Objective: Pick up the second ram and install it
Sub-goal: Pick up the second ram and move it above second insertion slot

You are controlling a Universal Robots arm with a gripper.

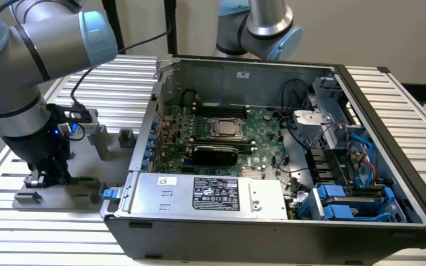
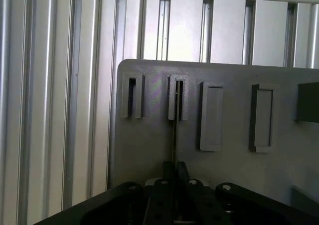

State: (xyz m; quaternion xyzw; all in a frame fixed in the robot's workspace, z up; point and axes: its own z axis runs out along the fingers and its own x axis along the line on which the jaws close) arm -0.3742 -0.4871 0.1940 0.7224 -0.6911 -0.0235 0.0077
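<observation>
The second ram (image 2: 175,130) appears edge-on in the wrist view as a thin dark line. Its far end stands in a slotted grey holder block (image 2: 171,105) on the grey holder plate (image 2: 144,150). The near end runs between my two black fingers, which sit close against it. In the exterior view my gripper (image 1: 48,178) reaches down onto the same plate (image 1: 80,191), at the exterior view's left of the open computer case (image 1: 272,221). The green motherboard (image 1: 261,130) lies inside the case, apart from the gripper (image 2: 175,166).
Other grey holder blocks (image 2: 211,116) stand along the plate. The plate rests on a ribbed aluminium table (image 1: 42,238). A grey power supply (image 1: 213,194) fills the case's near side. Cables and blue drive bays (image 1: 346,202) crowd the exterior view's right. A second arm (image 1: 268,27) stands behind the case.
</observation>
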